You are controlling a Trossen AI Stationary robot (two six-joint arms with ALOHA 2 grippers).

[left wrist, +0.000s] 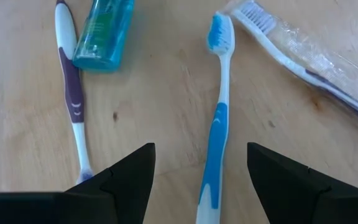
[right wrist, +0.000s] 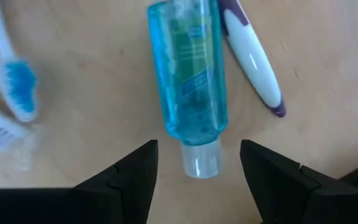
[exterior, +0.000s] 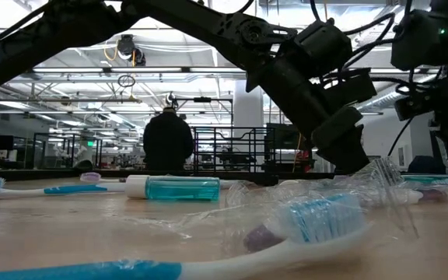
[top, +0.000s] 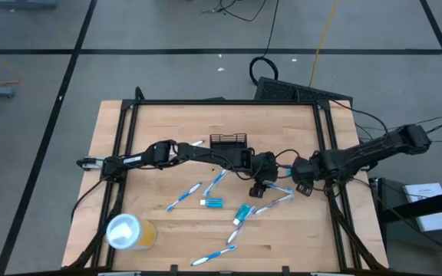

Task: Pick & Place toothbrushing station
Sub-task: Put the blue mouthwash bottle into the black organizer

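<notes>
Black wire-mesh toothbrushing station (top: 229,140) is left untouched at about 11 o'clock from the left gripper (left wrist: 201,155), spread over a blue toothbrush (left wrist: 219,118), while the right gripper (right wrist: 199,152) is spread over a teal bottle (right wrist: 188,74); picking seemingly pends, so 1 descent and a closing are called for.

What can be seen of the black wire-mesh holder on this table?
The black wire-mesh holder is a small rectangular rack of thin dark wire, standing upright on the light wood table toward its far middle. From above its open top shows, though the compartments cannot be made out. It looks empty. The left arm passes just in front of it; whether they touch cannot be told. No toothbrush lies against it.
</notes>
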